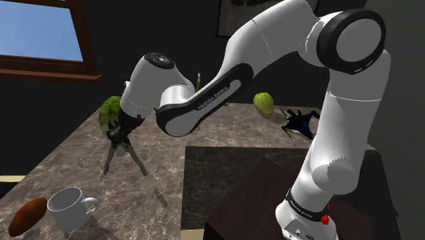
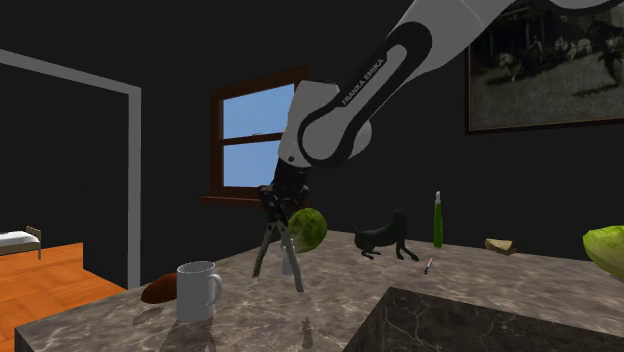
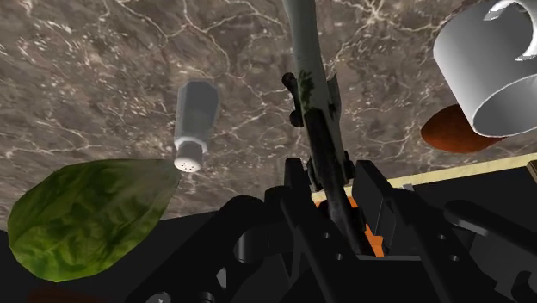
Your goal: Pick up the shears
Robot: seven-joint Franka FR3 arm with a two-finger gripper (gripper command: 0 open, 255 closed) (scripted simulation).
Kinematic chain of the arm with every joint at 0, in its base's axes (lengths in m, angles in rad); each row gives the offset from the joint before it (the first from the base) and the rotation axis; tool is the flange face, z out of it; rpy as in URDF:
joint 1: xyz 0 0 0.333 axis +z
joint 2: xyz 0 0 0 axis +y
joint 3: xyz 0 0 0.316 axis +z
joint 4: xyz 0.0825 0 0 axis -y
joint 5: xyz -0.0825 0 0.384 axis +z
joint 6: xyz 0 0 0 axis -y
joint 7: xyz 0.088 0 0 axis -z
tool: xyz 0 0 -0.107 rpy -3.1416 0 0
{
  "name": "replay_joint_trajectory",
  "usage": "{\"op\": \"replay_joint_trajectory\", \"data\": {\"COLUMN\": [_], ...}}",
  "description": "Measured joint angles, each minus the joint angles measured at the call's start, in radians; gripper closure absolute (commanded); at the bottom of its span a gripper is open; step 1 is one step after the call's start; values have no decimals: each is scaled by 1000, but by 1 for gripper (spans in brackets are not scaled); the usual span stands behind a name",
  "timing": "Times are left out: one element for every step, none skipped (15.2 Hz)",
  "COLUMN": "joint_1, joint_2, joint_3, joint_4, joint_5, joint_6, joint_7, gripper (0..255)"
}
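We see the gripper (image 1: 117, 133) left of centre in the shoulder view, clamped on the shears (image 1: 123, 155). They hang below it with their two long parts splayed apart over the marbled surface (image 1: 75, 160); we cannot tell whether the tips touch it. In the wrist view the black fingers (image 3: 372, 194) clasp one end of the shears, and beyond them a white shaker (image 3: 191, 129) lies on the surface next to a green leafy head (image 3: 82, 215). A white mug (image 1: 67, 206) and a reddish-brown lump (image 1: 27, 215) sit side by side at the shoulder view's lower left.
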Motion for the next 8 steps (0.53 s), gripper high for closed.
{"op": "replay_joint_trajectory", "data": {"joint_1": [-4,-6,-10,-13,-16,-19,-21,-22], "joint_2": [-9,-15,-26,-36,-40,-47,-54,-58], "joint_3": [6,11,16,21,24,27,31,33], "joint_4": [4,8,7,12,18,22,30,32], "joint_5": [16,28,44,60,71,84,98,104], "joint_6": [-12,-21,-29,-42,-51,-61,-75,-80], "joint_7": [-13,-23,-35,-48,-58,-70,-82,-86], "gripper": [255,255,255,255,255,255,255,255]}}
